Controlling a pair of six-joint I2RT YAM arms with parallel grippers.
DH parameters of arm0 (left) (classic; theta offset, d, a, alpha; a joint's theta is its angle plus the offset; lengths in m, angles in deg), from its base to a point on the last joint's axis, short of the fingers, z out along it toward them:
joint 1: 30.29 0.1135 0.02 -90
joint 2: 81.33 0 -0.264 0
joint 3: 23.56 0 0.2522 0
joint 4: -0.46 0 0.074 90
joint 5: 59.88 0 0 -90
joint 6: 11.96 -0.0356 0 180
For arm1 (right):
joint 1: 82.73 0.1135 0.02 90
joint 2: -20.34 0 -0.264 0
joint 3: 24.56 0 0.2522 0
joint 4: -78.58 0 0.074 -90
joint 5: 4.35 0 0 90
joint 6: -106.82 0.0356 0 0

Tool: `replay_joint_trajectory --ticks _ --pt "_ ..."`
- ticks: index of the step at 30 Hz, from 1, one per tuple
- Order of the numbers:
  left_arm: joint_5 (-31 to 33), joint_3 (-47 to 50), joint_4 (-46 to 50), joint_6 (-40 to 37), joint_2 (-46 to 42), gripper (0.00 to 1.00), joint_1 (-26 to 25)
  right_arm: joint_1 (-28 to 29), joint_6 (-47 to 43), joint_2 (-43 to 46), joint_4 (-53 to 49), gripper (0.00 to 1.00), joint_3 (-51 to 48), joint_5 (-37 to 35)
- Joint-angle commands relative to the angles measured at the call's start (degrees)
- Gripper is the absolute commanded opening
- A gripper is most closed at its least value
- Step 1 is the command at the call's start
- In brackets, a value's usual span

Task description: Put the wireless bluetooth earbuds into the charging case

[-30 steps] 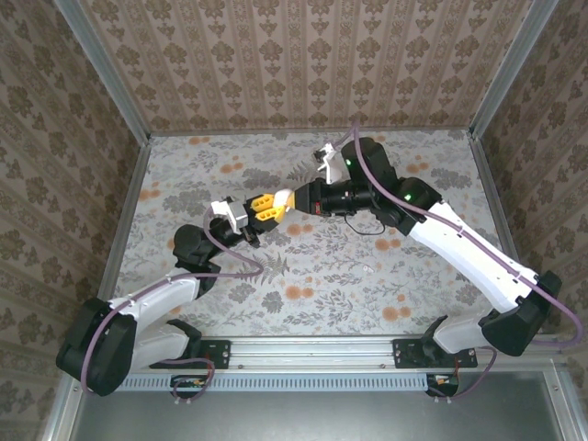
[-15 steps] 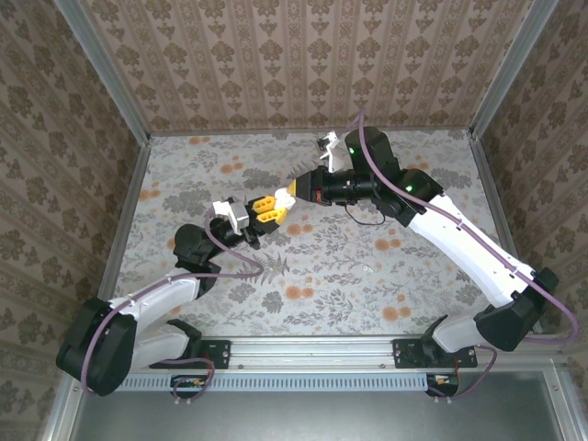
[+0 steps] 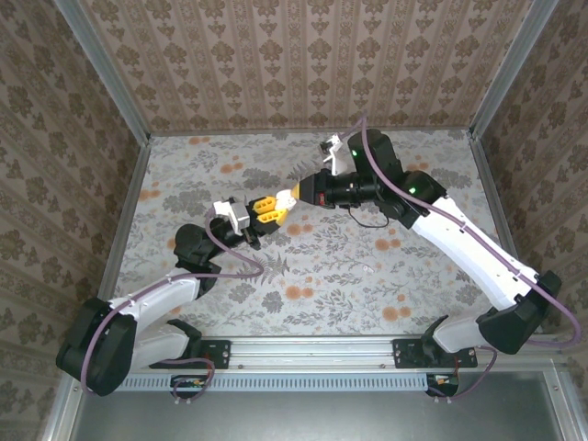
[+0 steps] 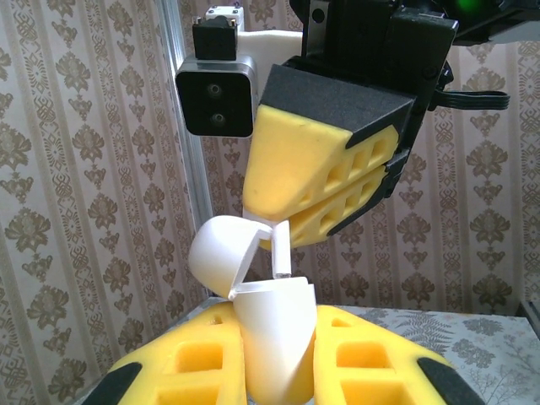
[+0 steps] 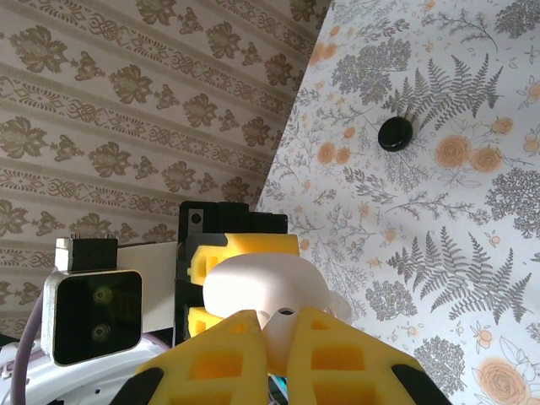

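Above the table (image 3: 322,266), mid-air:
- Left gripper (image 3: 265,210): my fingers closed tight on the case (image 4: 270,329), which is on its side with its lid (image 4: 221,253) flipped open.
- Right gripper (image 5: 277,325): my fingers pinched on a white earbud (image 4: 281,251), stem down, at the open case mouth. I cannot tell if they touch.

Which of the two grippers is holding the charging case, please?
The left gripper: it clamps the open white charging case, while the right gripper pinches only a thin pale piece above it.
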Motion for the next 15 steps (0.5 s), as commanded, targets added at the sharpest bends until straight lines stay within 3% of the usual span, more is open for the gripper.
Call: replay_joint_trajectory --ticks 1,15 --pt "0.1 -0.7 -3.5 1.7 -1.2 0.00 0.1 -0.3 0.2 2.3 -0.9 0.07 -0.6 0.3" --pt "0.8 -0.6 -3.4 2.4 -1.1 0.00 0.4 1.1 5.2 7.2 0.6 0.07 -8.4 0.4"
